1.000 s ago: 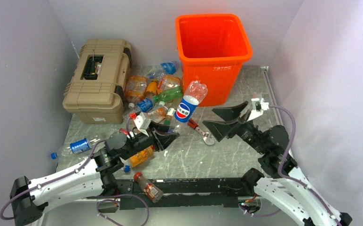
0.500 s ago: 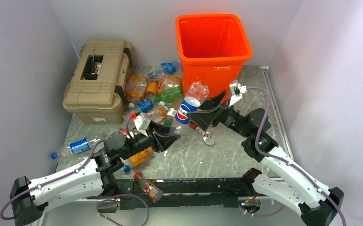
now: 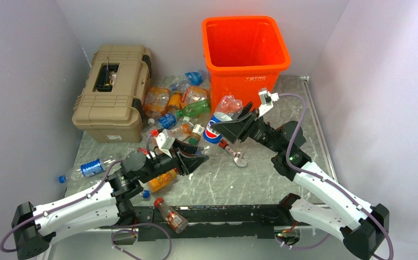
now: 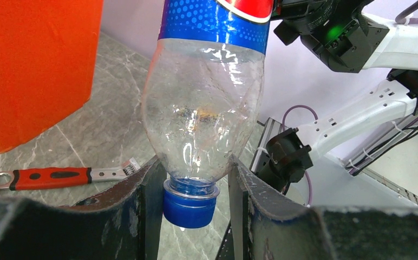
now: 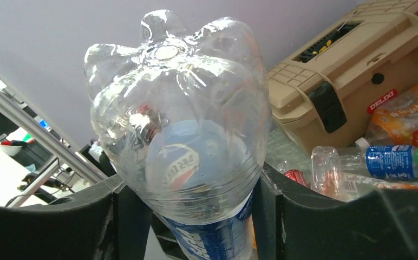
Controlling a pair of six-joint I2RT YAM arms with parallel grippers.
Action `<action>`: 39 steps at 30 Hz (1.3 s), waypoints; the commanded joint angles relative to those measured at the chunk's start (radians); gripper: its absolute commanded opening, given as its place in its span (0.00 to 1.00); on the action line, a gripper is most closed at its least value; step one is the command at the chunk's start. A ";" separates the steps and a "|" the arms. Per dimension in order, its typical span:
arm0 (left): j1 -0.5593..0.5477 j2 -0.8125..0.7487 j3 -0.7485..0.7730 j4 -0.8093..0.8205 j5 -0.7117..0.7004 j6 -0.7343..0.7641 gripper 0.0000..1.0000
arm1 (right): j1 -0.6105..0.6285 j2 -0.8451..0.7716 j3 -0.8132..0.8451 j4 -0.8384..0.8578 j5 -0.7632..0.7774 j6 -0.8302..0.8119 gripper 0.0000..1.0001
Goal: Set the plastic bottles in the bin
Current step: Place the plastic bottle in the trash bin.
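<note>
The clear, dented plastic bottle [image 3: 213, 130] with a blue label hangs mid-frame above the grey marbled surface [image 3: 261, 179], below the smooth orange bin [image 3: 245, 81]. Its long axis tilts: blue cap lower left, lobed base upper right. The left tool [image 4: 195, 181] clamps its neck. The right tool [image 5: 188, 200] grips its body.

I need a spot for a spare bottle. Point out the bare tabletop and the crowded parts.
Bare marble lies between the wrench and the front rail; a narrower strip runs right of the bin. Crowded: the bottle pile between toolbox and bin, and the Pepsi bottle before it, gripped by left pincer and right pincer.
</note>
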 commanded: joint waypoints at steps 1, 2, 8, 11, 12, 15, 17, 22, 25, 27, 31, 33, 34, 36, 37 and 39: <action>-0.004 -0.004 0.037 0.036 0.019 -0.007 0.00 | 0.005 -0.008 0.013 0.102 -0.017 0.031 0.55; -0.004 -0.002 0.038 0.037 0.020 -0.008 0.00 | 0.004 -0.007 0.011 0.105 -0.018 0.032 0.51; -0.004 0.012 0.072 -0.024 0.028 -0.005 0.16 | 0.006 -0.017 -0.003 0.114 -0.019 0.023 0.38; -0.004 -0.001 0.096 -0.076 0.024 -0.004 0.55 | 0.006 -0.036 0.005 0.086 -0.011 0.000 0.37; -0.004 -0.012 0.108 -0.104 0.015 0.005 0.84 | 0.005 -0.051 0.020 0.057 0.000 -0.025 0.37; -0.004 -0.069 0.176 -0.240 -0.054 0.077 0.99 | 0.005 -0.108 0.104 -0.132 0.063 -0.171 0.38; -0.004 -0.112 0.258 -0.357 -0.124 0.160 0.99 | 0.004 -0.140 0.196 -0.279 0.141 -0.297 0.38; -0.004 -0.092 0.463 -0.614 -0.380 0.437 0.99 | 0.005 -0.152 0.415 -0.479 0.464 -0.512 0.38; -0.004 -0.016 0.541 -0.683 -0.573 0.553 0.99 | 0.003 -0.129 0.492 -0.464 0.654 -0.602 0.38; -0.004 0.027 0.551 -0.661 -0.676 0.637 0.99 | 0.004 -0.089 0.529 -0.423 0.746 -0.658 0.38; -0.003 0.067 0.444 -0.480 -0.836 0.777 1.00 | 0.003 0.028 0.609 -0.327 0.908 -0.776 0.37; 0.002 0.070 0.365 -0.396 -0.862 0.810 1.00 | -0.001 0.103 0.650 -0.276 0.958 -0.848 0.37; 0.005 0.067 0.347 -0.378 -0.871 0.803 1.00 | -0.004 0.142 0.670 -0.257 0.972 -0.867 0.37; 0.014 0.051 0.322 -0.381 -0.884 0.775 0.99 | -0.027 0.212 0.713 -0.223 0.969 -0.882 0.37; 0.019 0.039 0.312 -0.388 -0.889 0.757 1.00 | -0.042 0.262 0.742 -0.218 0.963 -0.880 0.37; 0.023 0.003 0.303 -0.399 -0.888 0.733 1.00 | -0.078 0.332 0.803 -0.213 0.945 -0.868 0.37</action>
